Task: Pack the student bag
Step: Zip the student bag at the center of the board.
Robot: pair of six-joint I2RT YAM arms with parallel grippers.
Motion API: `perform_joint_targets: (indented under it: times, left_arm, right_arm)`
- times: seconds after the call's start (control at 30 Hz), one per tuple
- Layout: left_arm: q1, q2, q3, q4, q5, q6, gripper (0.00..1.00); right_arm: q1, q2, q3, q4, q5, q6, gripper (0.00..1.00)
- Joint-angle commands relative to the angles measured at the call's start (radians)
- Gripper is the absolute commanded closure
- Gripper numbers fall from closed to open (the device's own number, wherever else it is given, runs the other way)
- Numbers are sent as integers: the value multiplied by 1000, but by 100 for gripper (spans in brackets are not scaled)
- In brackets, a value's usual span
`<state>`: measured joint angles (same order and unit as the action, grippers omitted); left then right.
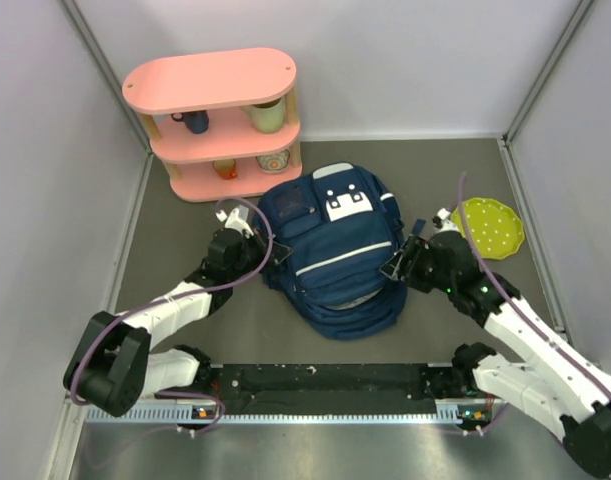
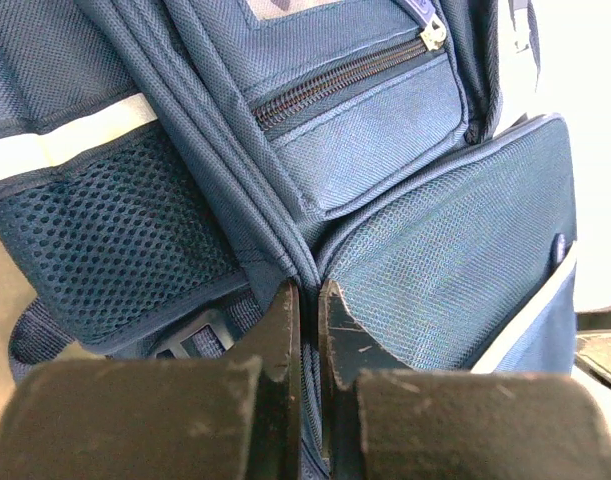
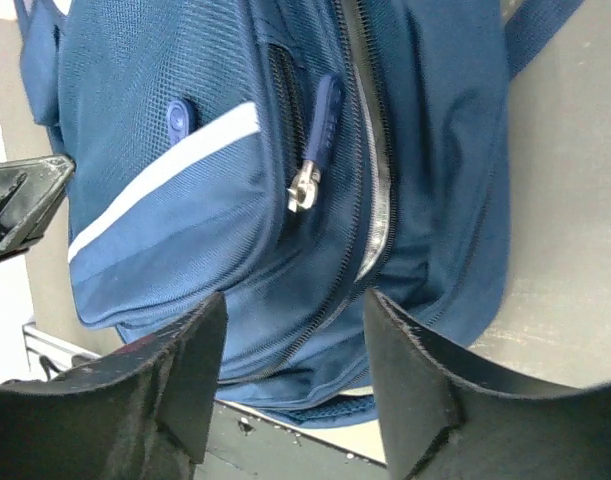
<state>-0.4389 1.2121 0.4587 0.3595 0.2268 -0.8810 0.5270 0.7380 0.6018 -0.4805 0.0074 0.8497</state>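
A pink shelf stands at the upper left of the top view. A blue mug sits on its middle board, and other cups are there too.

Below the shelf, the left gripper touches the left side of the bag. In the left wrist view, the left gripper is at the bottom middle. Its two dark fingers are squeezed together on a thin fold of the bag. A zip runs across the top of that view.

The bag lies flat on the grey table in the middle of the top view. It is navy blue with white stripes and white patches.

The right gripper is at the right edge of the bag. In the right wrist view, the right gripper is at the bottom, with its jaws spread wide and holding nothing. The bag fills the view past them. A silver zip pull hangs near the middle.

A yellow-green plate with white dots lies at the right of the top view, near the bag but apart from it.
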Motion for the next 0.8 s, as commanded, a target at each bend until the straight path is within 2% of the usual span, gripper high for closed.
perform_joint_targets:
  times: [0.0,0.03,0.07,0.27,0.33,0.5,0.6,0.73,0.77]
  left_arm:
    - [-8,-63,5,-11,56,-2,100]
    - [-9,-95,-3,-23,52,-10,100]
    - [-11,-112,-21,-24,52,-27,100]
    - [-53,-252,-72,-88,-4,-75,100]
    - [-79,-285,-75,-111,-35,-87,100]
    - [-136,-293,-66,-171,-101,-137,100]
    - [-210,-287,-66,-180,-164,-188,89]
    - [-284,-270,-55,-177,-218,-219,59]
    - [-290,-266,-54,-179,-218,-220,48]
  right_arm:
    - [-5,158,121,66,-53,-46,49]
    - [-7,199,128,75,-60,-55,52]
    - [-7,213,142,88,-64,-61,61]
    - [-15,302,231,161,-61,-113,89]
    - [-24,340,272,158,-58,-150,93]
    - [-64,458,388,164,-66,-202,94]
    - [-84,498,424,171,-81,-236,94]
    - [-91,523,449,175,-113,-271,92]
    - [-91,526,451,175,-116,-279,92]
